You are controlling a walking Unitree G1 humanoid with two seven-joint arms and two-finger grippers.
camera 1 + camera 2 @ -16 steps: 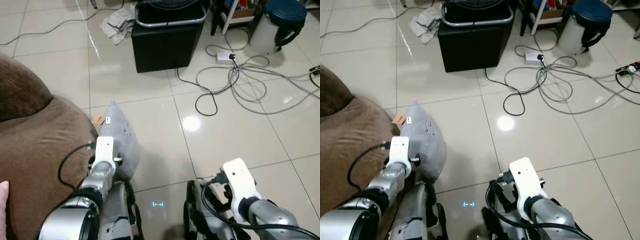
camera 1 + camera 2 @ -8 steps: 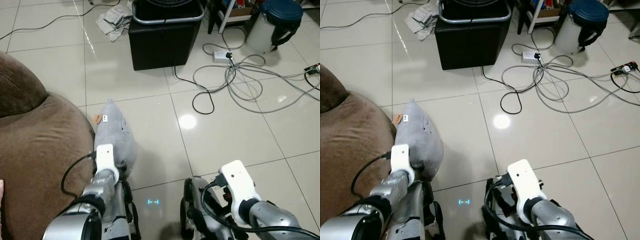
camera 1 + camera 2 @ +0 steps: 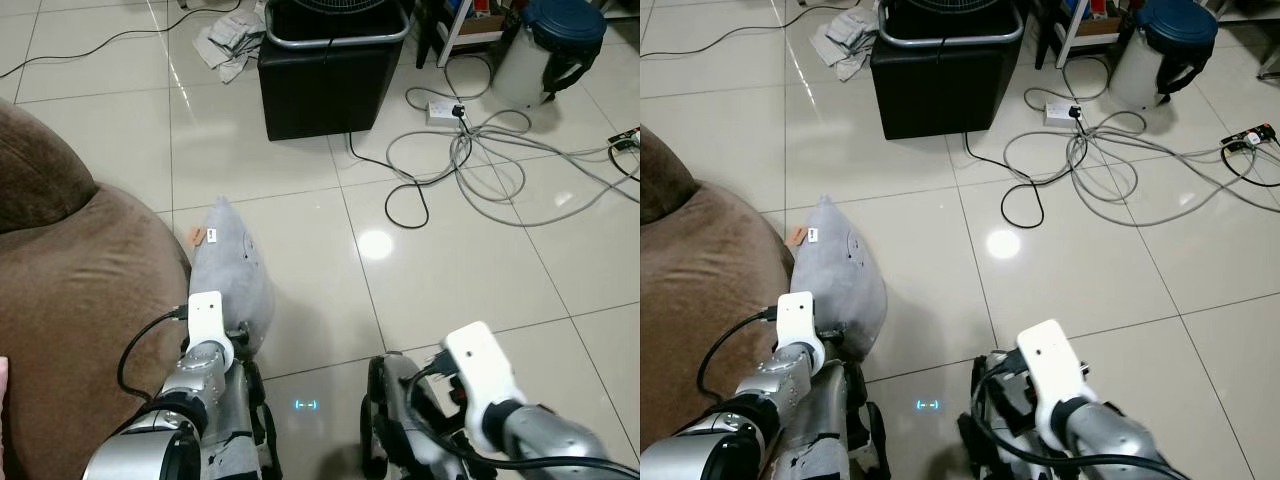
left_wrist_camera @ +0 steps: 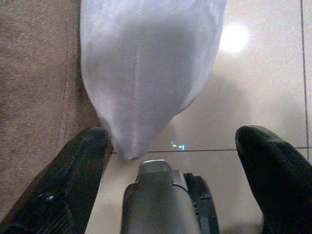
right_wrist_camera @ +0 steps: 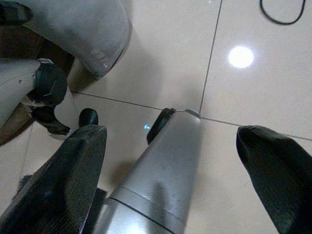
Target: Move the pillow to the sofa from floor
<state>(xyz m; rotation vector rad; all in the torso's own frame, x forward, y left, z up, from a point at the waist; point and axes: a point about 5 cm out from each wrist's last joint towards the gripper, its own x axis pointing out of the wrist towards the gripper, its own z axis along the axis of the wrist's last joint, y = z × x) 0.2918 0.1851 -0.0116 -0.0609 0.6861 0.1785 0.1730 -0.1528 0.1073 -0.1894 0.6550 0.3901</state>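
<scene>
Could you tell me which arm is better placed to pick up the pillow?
Left. The left gripper is open right at the grey pillow beside the sofa; the right gripper hangs over bare floor.

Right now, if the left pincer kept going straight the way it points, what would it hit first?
Most likely the gray pillow: the open left pincer aims at its near tip, beside the brown sofa. Depth is unclear.

Grey pillow [image 3: 232, 272] on floor, leaning vs brown sofa [image 3: 70, 290].

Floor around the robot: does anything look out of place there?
Yes. A grey pillow stands on the tiles against the brown sofa, loose cables sprawl across the floor, and a crumpled cloth lies beside the black box.
</scene>
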